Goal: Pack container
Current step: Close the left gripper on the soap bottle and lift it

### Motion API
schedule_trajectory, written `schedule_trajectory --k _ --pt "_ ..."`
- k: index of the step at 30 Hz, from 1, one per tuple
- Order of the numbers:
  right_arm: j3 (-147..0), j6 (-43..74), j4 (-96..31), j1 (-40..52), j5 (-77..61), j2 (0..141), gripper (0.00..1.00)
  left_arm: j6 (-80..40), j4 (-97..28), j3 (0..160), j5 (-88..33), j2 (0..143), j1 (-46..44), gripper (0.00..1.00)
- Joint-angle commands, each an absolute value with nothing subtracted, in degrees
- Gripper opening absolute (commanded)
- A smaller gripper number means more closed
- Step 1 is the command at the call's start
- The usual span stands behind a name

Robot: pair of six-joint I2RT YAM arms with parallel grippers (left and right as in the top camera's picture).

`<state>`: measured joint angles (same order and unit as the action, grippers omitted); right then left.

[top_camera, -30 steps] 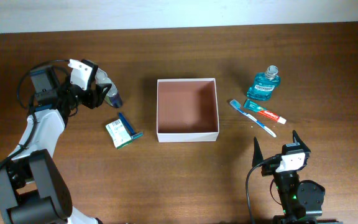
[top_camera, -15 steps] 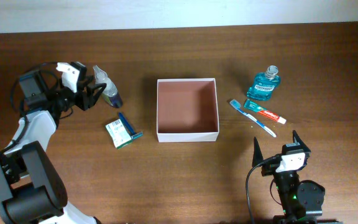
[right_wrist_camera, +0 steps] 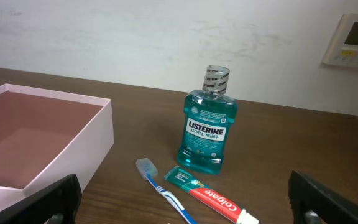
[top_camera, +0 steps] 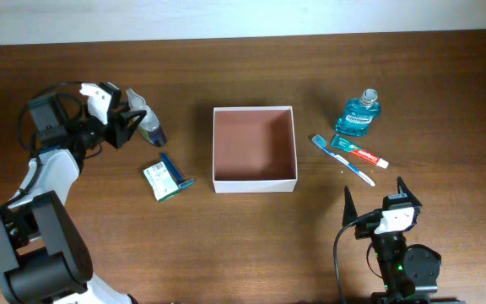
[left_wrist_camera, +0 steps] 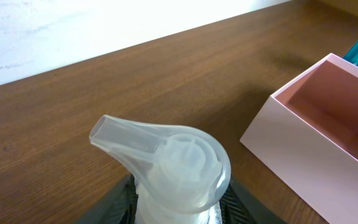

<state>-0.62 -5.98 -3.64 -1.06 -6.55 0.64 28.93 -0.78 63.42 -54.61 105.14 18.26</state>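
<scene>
A dark wooden table [top_camera: 243, 253] runs up to a white wall [top_camera: 226, 17]. At the upper left of the overhead view, my left gripper [top_camera: 132, 127] straddles a clear pump bottle [top_camera: 148, 125]; I cannot tell whether it is clamped. At the lower right, my right gripper [top_camera: 374, 189] is spread wide, holding nothing. The container [top_camera: 255, 181] sits mid-frame, apart from both.

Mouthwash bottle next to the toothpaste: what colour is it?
The mouthwash bottle is translucent teal with a blue-and-white label. The right wrist view shows it best.
</scene>
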Motion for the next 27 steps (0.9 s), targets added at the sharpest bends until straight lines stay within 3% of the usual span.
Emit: schedule_trajectory --k 1,6,22,24,25,27 --pt "-0.3 -5.5 -3.9 -0.7 -6.4 0.3 0.99 29.3 -0.4 63.0 -54.0 106.0 17.4 0.43" --pt "-0.3 -5.5 -3.9 -0.7 -6.4 0.3 0.99 29.3 -0.3 63.0 -54.0 106.0 17.3 0.39" --pt "-0.3 -5.5 -3.9 -0.7 -6.4 0.3 0.99 29.3 1.1 63.0 -53.6 106.1 17.3 0.40" --pt "-0.3 -5.5 -3.9 -0.7 -6.4 0.3 0.98 29.2 1.3 63.0 -53.7 106.1 17.3 0.38" --pt "-0.3 -5.5 -3.9 -0.7 -6.4 0.3 0.99 29.2 1.4 63.0 -54.0 106.1 17.3 0.29" --pt "-0.3 -5.5 -3.9 -0.7 -6.4 0.3 0.99 29.2 1.9 63.0 -54.7 106.1 17.3 0.25"
